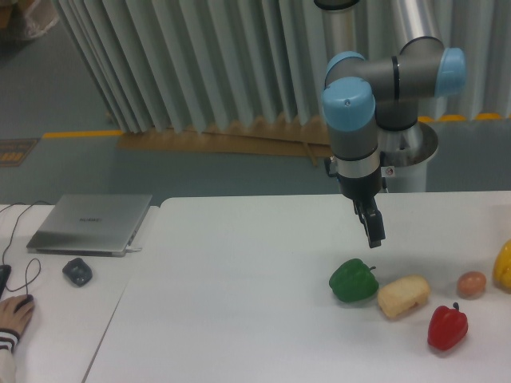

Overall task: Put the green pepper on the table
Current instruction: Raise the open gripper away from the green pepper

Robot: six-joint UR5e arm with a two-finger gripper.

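Note:
The glossy green pepper (353, 281) rests on the white table (239, 303), right of centre, its stem pointing up and to the right. My gripper (373, 238) hangs just above and slightly right of it, clear of the pepper. The dark fingers are seen edge-on, pointing down, open and holding nothing.
A bread roll (403, 296) lies right beside the pepper. Further right are a brown egg (471, 283), a red pepper (447, 328) and a yellow pepper (504, 266) at the frame edge. On the left desk sit a laptop (92, 223), a mouse (77, 272) and a person's hand (12, 315).

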